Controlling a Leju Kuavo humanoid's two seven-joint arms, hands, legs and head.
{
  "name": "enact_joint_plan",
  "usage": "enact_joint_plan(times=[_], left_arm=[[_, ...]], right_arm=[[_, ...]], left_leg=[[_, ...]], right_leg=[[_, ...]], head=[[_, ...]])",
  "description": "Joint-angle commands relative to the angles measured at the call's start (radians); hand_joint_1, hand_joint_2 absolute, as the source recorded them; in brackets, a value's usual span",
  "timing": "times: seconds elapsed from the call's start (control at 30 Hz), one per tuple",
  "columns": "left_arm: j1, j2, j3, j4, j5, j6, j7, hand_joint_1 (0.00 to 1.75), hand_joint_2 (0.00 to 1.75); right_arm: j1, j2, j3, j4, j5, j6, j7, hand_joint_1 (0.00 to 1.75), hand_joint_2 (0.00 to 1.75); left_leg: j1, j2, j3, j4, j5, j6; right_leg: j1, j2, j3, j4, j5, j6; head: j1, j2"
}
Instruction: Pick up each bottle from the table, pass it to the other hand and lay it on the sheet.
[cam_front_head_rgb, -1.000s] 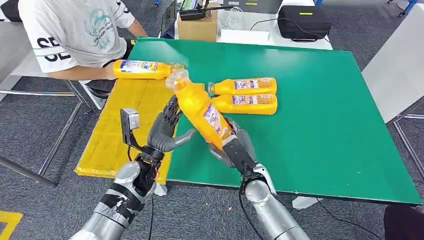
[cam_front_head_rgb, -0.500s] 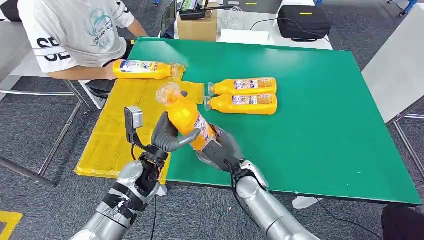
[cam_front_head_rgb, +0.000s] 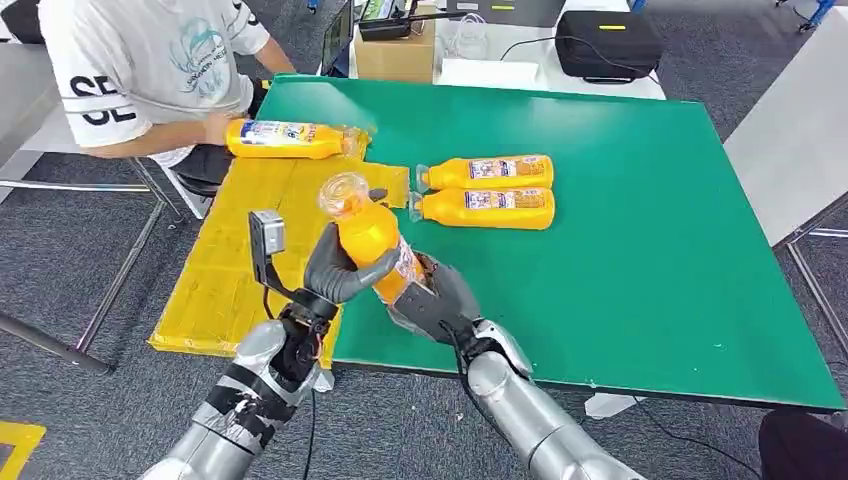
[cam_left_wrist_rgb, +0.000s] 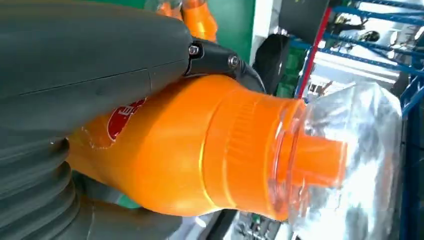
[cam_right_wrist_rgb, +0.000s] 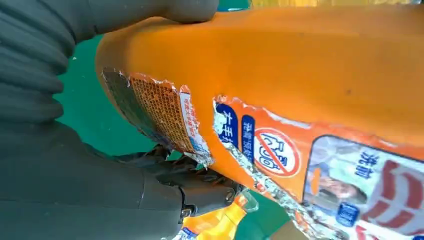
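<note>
Bottle (cam_front_head_rgb: 372, 238) sits mid-handover above the table's (cam_front_head_rgb: 620, 250) near edge: our right hand (cam_front_head_rgb: 432, 300) clamps its base, while our left hand (cam_front_head_rgb: 335, 272) wraps its fingers around the upper body, cap tilted up. We judge the pass nearly made; next, the right must let go so the left can lay it on the sheet (cam_front_head_rgb: 235, 265).
</note>
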Motion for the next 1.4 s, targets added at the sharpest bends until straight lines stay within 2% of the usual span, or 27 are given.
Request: enact_joint_plan(times=[0.03, 0.17, 0.27, 0.4, 0.5, 0.53, 0.6, 0.63, 0.67, 0.77, 0.83, 0.93, 1.0, 1.07, 1.17, 1.4], left_arm=[[-0.058, 0.029, 0.028, 0.089, 0.002, 0.022, -0.023, 1.75, 1.75], [-0.054, 0.041, 0.091, 0.079, 0.007, 0.063, -0.047, 1.75, 1.75], [-0.065, 0.059, 0.139, 0.111, 0.079, 0.011, -0.017, 1.75, 1.75], [-0.068, 0.064, 0.14, 0.117, 0.071, 0.019, -0.023, 1.75, 1.75], [-0.069, 0.068, 0.143, 0.119, 0.071, 0.02, -0.022, 1.75, 1.75], [-0.081, 0.07, 0.146, 0.129, 0.04, 0.057, -0.056, 1.75, 1.75], [-0.11, 0.092, 0.144, 0.147, -0.075, 0.164, -0.113, 1.75, 1.75], [-0.131, 0.111, 0.129, 0.169, -0.192, 0.267, -0.154, 1.75, 1.75], [-0.15, 0.113, 0.141, 0.195, -0.248, 0.312, -0.16, 1.75, 1.75], [-0.204, 0.141, 0.134, 0.266, -0.539, 0.521, -0.195, 1.75, 1.75], [-0.24, 0.162, 0.114, 0.337, -0.776, 0.661, -0.165, 1.75, 1.75], [-0.265, 0.173, 0.107, 0.412, -1.011, 0.759, -0.102, 1.75, 1.75], [-0.266, 0.173, 0.123, 0.429, -1.031, 0.756, -0.107, 1.75, 1.75], [-0.28, 0.189, 0.114, 0.489, -1.229, 0.844, -0.028, 1.75, 1.75], [-0.28, 0.217, 0.132, 0.54, -1.46, 0.844, 0.048, 1.75, 1.75], [-0.248, 0.266, 0.156, 0.562, -1.485, 0.822, -0.004, 1.75, 1.75]], right_arm=[[0.023, -0.017, -0.017, -0.092, -0.046, -0.075, 0.0, 0.0, 1.75], [0.095, -0.04, -0.094, -0.241, -0.123, -0.119, -0.019, 0.0, 1.75], [0.126, -0.058, -0.132, -0.324, -0.169, -0.126, -0.034, 0.0, 1.75], [0.127, -0.062, -0.133, -0.331, -0.17, -0.127, -0.035, 0.0, 1.75], [0.127, -0.063, -0.133, -0.332, -0.17, -0.127, -0.035, 0.0, 1.75], [0.14, -0.059, -0.149, -0.354, -0.186, -0.149, -0.052, 0.0, 1.75], [0.164, -0.067, -0.166, -0.406, -0.2, -0.167, -0.059, 0.0, 1.75], [0.181, -0.07, -0.175, -0.444, -0.206, -0.175, -0.066, 0.0, 1.75], [0.202, -0.072, -0.187, -0.486, -0.217, -0.179, -0.067, 0.0, 1.75], [0.25, -0.075, -0.207, -0.608, -0.234, -0.185, -0.08, 0.0, 1.75], [0.29, -0.076, -0.226, -0.71, -0.252, -0.187, -0.08, 0.0, 1.75], [0.323, -0.086, -0.239, -0.812, -0.269, -0.18, -0.076, 0.0, 1.75], [0.335, -0.091, -0.245, -0.843, -0.272, -0.177, -0.069, 0.0, 1.75], [0.342, -0.095, -0.254, -0.863, -0.272, -0.183, -0.068, 0.0, 1.75], [0.354, -0.106, -0.271, -0.894, -0.28, -0.188, -0.072, 0.0, 1.75], [0.373, -0.119, -0.325, -0.899, -0.306, -0.169, -0.055, 0.0, 1.75]], left_leg=[[0.0, 0.002, 0.006, 0.0, -0.003, -0.001], [0.0, 0.0, 0.005, 0.0, -0.002, -0.001], [0.0, 0.001, 0.005, 0.0, -0.002, -0.001], [0.0, 0.002, 0.006, 0.0, -0.003, -0.001], [0.0, 0.001, 0.002, -0.001, -0.001, -0.001], [0.001, 0.0, 0.006, 0.0, -0.002, -0.001], [0.0, 0.0, 0.004, 0.0, -0.001, -0.001], [0.0, 0.0, 0.001, 0.0, 0.0, -0.001], [0.001, -0.001, 0.005, 0.001, -0.003, -0.001], [0.001, 0.0, 0.004, 0.001, -0.002, -0.001], [0.0, 0.0, 0.002, 0.0, -0.001, -0.001], [0.001, -0.001, 0.005, 0.001, -0.002, -0.001], [0.0, 0.0, 0.004, 0.0, -0.002, -0.001], [0.0, 0.001, 0.006, 0.001, -0.003, -0.001], [0.0, 0.002, 0.005, 0.0, -0.002, -0.001], [0.0, 0.004, 0.005, -0.001, -0.002, -0.001]], right_leg=[[0.001, 0.0, 0.005, 0.0, -0.002, -0.002], [0.001, -0.001, 0.004, 0.0, -0.002, -0.001], [0.0, 0.0, 0.004, 0.0, -0.002, -0.001], [0.001, 0.0, 0.006, 0.0, -0.003, -0.002], [0.0, 0.0, 0.002, 0.0, -0.001, -0.001], [0.001, -0.001, 0.006, 0.0, -0.002, -0.002], [0.001, -0.002, 0.004, 0.0, -0.002, -0.002], [0.0, -0.001, 0.001, 0.0, -0.001, -0.001], [0.001, -0.002, 0.005, 0.001, -0.003, -0.002], [0.001, -0.002, 0.004, 0.001, -0.003, -0.002], [0.001, -0.002, 0.002, 0.0, -0.001, -0.001], [0.001, -0.003, 0.005, 0.001, -0.003, -0.002], [0.0, -0.002, 0.004, 0.001, -0.003, -0.001], [0.001, -0.001, 0.006, 0.001, -0.003, -0.002], [0.0, 0.0, 0.004, 0.0, -0.002, -0.002], [0.0, 0.001, 0.004, 0.0, -0.002, -0.002]], head=[[0.0, 0.0], [0.0, 0.0], [0.0, 0.0], [0.0, 0.0], [0.0, 0.0], [0.0, 0.0], [0.0, 0.0], [0.0, 0.0], [0.0, 0.0], [0.0, 0.0], [0.0, 0.0], [0.0, 0.0], [0.0, 0.0], [0.0, 0.0], [0.0, 0.0], [0.0, 0.0]])
